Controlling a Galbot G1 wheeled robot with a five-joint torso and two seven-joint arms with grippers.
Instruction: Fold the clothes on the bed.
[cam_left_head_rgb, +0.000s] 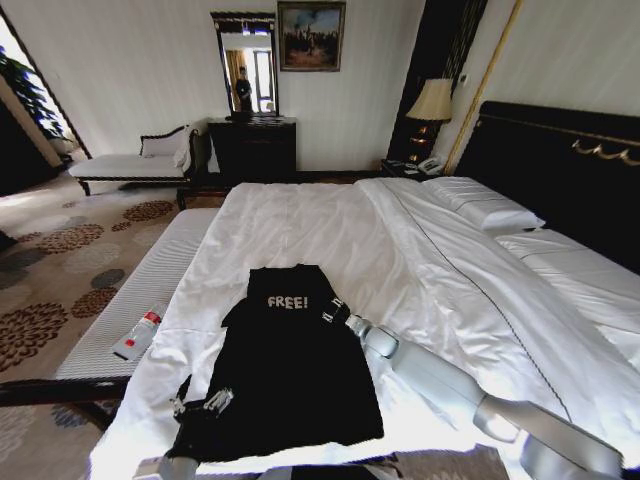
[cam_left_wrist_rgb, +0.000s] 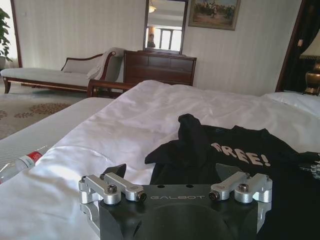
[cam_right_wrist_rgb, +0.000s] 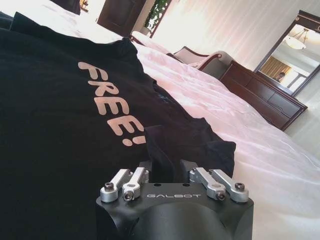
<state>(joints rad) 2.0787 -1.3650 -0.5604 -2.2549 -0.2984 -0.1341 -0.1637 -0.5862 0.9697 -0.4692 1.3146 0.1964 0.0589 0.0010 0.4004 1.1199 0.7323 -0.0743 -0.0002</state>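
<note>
The clothes, a black T-shirt with white "FREE!" lettering, lie spread on the bed's white duvet, collar end away from me. My left gripper hovers above the shirt's near left corner. In the left wrist view this gripper stands open, its fingers wide apart, with the shirt just beyond them. My right gripper is at the shirt's right sleeve. In the right wrist view the right gripper is closing its fingers on a fold of the black sleeve.
A pale padded bench runs along the bed's left side with a plastic bottle on it. White pillows and the dark headboard are at the right. A chaise longue and a dark dresser stand by the far wall.
</note>
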